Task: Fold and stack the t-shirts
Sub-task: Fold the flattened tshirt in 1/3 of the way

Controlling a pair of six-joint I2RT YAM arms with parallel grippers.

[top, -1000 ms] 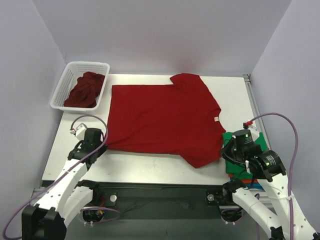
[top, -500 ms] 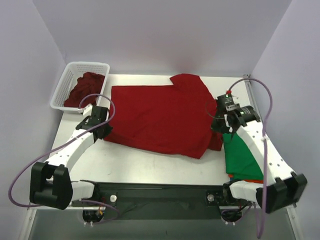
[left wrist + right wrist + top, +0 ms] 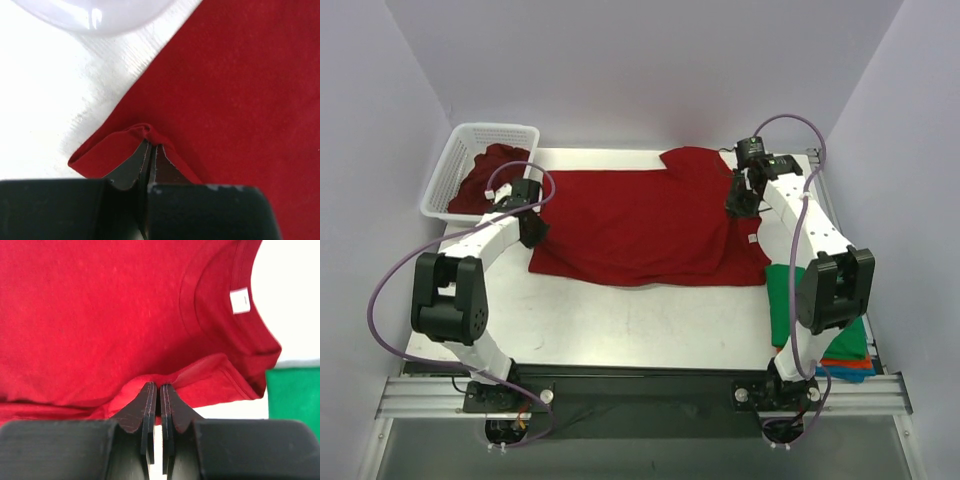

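The deep red t-shirt sprawls across the middle of the worktop. The left end effector pinches a fold of its left edge, and the right end effector is clamped tight on a fold at its right side.

At the far left corner of my flat white tabletop sits a rectangular white plastic lattice basket — its walls flare outward, and one long side lies right along the table's left edge. Plain pale lilac walls close in the back and both sides. A black strip runs along the near edge — bare metal rails show below it.
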